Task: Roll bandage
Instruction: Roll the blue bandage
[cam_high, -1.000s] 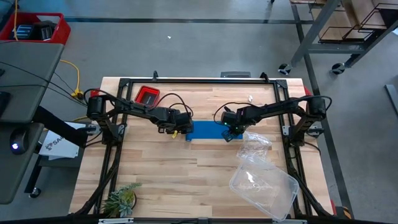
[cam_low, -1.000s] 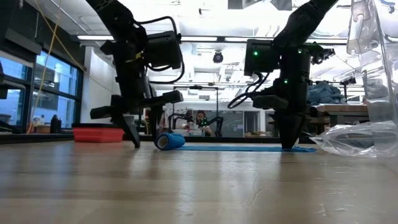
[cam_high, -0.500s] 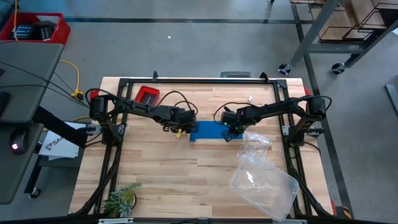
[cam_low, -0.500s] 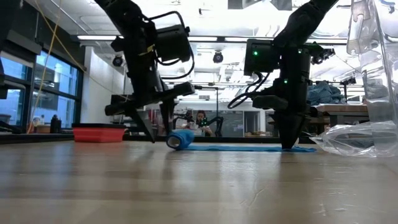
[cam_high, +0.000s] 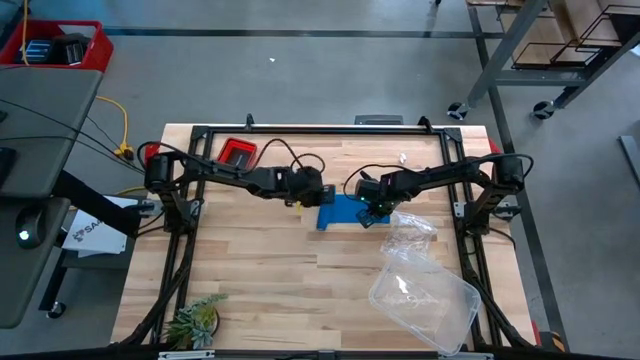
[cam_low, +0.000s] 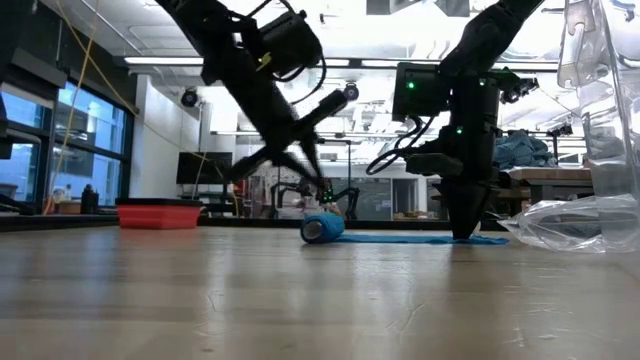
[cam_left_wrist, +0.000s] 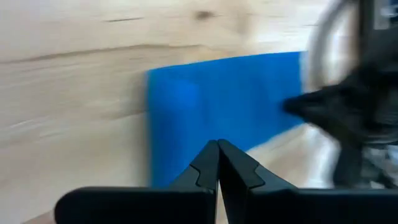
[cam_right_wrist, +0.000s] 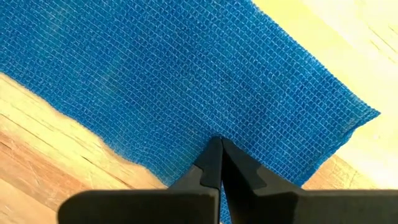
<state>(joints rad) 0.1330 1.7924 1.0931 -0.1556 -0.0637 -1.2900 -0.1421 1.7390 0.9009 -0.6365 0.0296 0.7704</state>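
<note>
The bright blue bandage (cam_high: 348, 212) lies flat on the wooden table, with its left end wound into a small roll (cam_low: 322, 228). My left gripper (cam_low: 326, 204) is shut and slants down from the left, its tips just over the roll. My right gripper (cam_high: 372, 214) is shut and points straight down onto the flat band near its right end (cam_right_wrist: 292, 93). My left gripper comes at the roll (cam_left_wrist: 171, 124) slanting from the table's left and above, with shut fingertips a little above the roll. The roll sits on the table. The tips do not touch it. My right gripper presses its shut fingertips down on the flat band (cam_right_wrist: 217, 124) from above, a little in from the right end. The band lies flat on the table under them.
A small red tray (cam_high: 238, 153) sits at the far left of the table. A crumpled clear plastic bag (cam_high: 408, 232) and a clear plastic container (cam_high: 425, 300) lie to the right and near side of the bandage. A small plant (cam_high: 195, 322) stands at the near left corner.
My left gripper has gone toward the table's right edge, tipped over to a slant and shut. The roll has rolled to the right along the band, and the flat part has grown shorter. The right end has stayed under my right gripper.
</note>
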